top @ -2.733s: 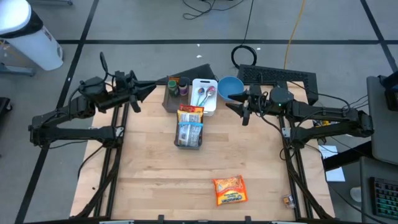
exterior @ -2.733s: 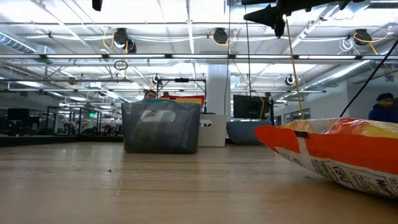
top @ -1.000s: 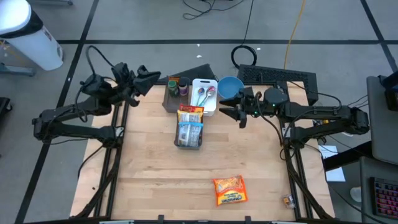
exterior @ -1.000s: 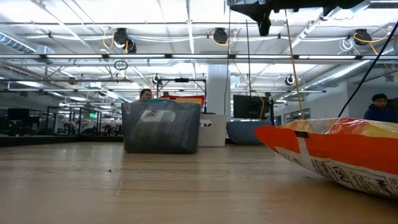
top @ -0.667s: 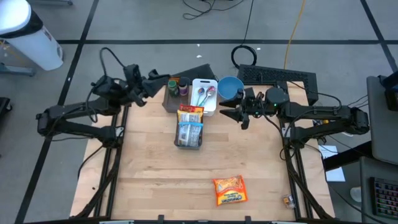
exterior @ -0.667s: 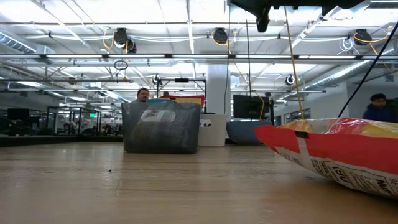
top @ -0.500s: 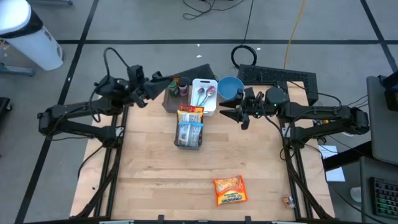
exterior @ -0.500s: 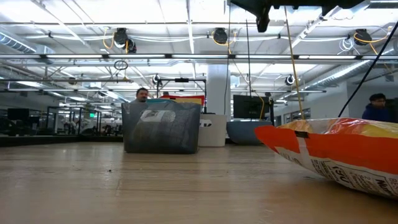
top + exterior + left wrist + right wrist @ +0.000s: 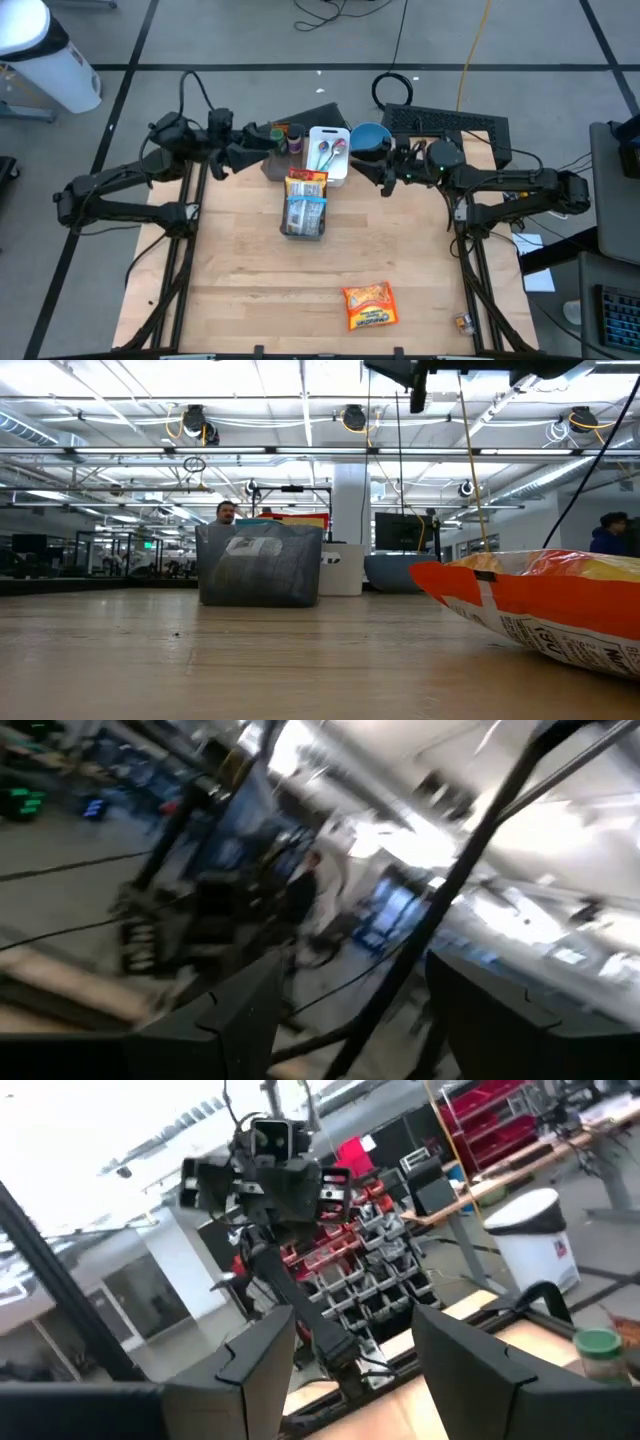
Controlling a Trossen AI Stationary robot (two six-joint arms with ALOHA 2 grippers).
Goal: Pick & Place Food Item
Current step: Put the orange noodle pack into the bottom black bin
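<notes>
An orange snack bag lies flat on the wooden table near its front edge; in the low view the bag fills the right side. A dark mesh basket holding food packets stands mid-table. My left gripper hovers open at the far left, high above the table, beside a dark holder with jars. In its wrist view the left gripper has nothing between its fingers. My right gripper hovers open at the far right near a blue bowl, and in its wrist view the right gripper is also empty.
A white tray with spoons stands behind the basket, between the jar holder and the blue bowl. A black textured panel lies beyond the far right corner. Bare wood spreads between the basket and the snack bag.
My left gripper has swung from the table's far left corner toward the right, up to the jar holder, and its wrist has rolled. The snack bag and the basket have stayed where they were.
</notes>
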